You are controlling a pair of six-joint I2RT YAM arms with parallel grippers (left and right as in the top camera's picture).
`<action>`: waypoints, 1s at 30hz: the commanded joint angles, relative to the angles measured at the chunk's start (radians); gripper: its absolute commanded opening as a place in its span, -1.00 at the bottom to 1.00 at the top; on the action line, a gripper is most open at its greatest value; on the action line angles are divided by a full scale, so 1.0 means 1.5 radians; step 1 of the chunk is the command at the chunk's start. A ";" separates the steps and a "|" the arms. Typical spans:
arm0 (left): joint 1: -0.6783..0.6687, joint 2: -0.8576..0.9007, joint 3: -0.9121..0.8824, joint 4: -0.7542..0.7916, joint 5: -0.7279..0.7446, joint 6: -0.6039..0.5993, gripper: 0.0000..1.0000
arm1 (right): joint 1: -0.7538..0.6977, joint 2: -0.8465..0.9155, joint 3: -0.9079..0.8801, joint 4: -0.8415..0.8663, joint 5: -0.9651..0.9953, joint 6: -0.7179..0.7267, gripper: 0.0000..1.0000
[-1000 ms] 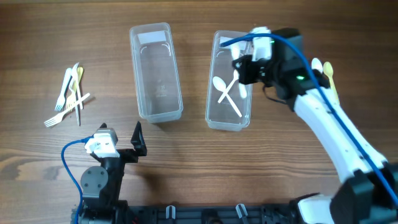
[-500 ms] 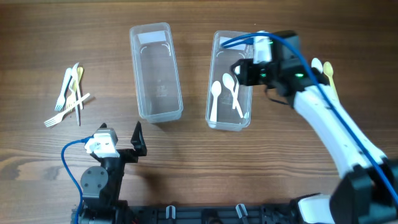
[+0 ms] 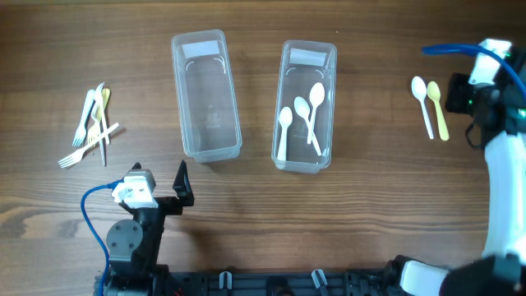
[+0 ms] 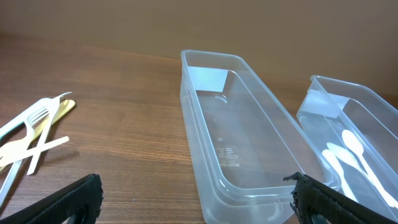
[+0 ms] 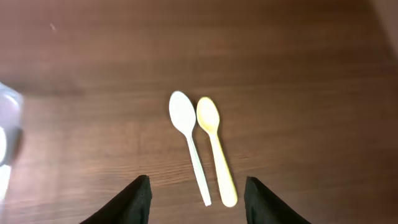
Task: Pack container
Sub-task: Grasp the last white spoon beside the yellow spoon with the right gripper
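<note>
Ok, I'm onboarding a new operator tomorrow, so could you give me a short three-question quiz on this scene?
1. Multiple choice: how many spoons lie in the right container? A two, B three, C five.
2. True or false: the left container holds forks.
3. Fill in: the right gripper hovers, jaws open, over a white spoon and a ___ spoon.

Key
1. B.
2. False: it is empty, and the forks lie outside it.
3. Yellow: the yellow spoon lies beside the white one.
</note>
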 commanded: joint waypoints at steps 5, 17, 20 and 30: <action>0.004 -0.005 -0.004 0.002 0.011 0.016 0.99 | 0.002 0.175 0.004 0.058 0.011 -0.063 -0.06; 0.004 -0.005 -0.004 0.002 0.011 0.015 1.00 | 0.002 0.333 0.004 0.101 -0.030 -0.092 -0.15; 0.004 -0.005 -0.004 0.002 0.011 0.016 1.00 | 0.002 0.352 0.004 0.109 -0.029 -0.092 -0.15; 0.004 -0.005 -0.004 0.002 0.011 0.016 1.00 | 0.002 0.366 0.003 0.160 -0.029 -0.092 0.07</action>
